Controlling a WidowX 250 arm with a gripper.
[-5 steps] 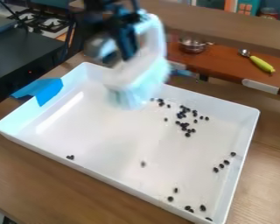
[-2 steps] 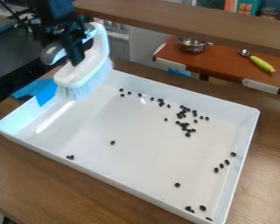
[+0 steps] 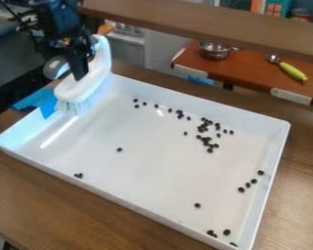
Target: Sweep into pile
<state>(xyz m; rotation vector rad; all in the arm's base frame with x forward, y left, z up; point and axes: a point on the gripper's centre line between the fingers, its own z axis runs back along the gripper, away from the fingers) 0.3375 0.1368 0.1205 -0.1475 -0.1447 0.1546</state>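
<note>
The claw [image 3: 80,62] is clamped on the handle [image 3: 56,67] of the brush [image 3: 86,89], above the tray [image 3: 146,210] near the blue tape [image 3: 38,101]. That handle suits the grip: the brush looks light, stiff-backed, soft-bristled. The beans [image 3: 206,139], strewn across the tray, seem hard and light (born rollers).

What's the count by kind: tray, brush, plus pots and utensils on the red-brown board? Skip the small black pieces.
White plastic tray: 1
White plastic scrub brush: 1
Silver metal pot: 1
Metal utensil with a yellow-green handle: 1
Total: 4
</note>
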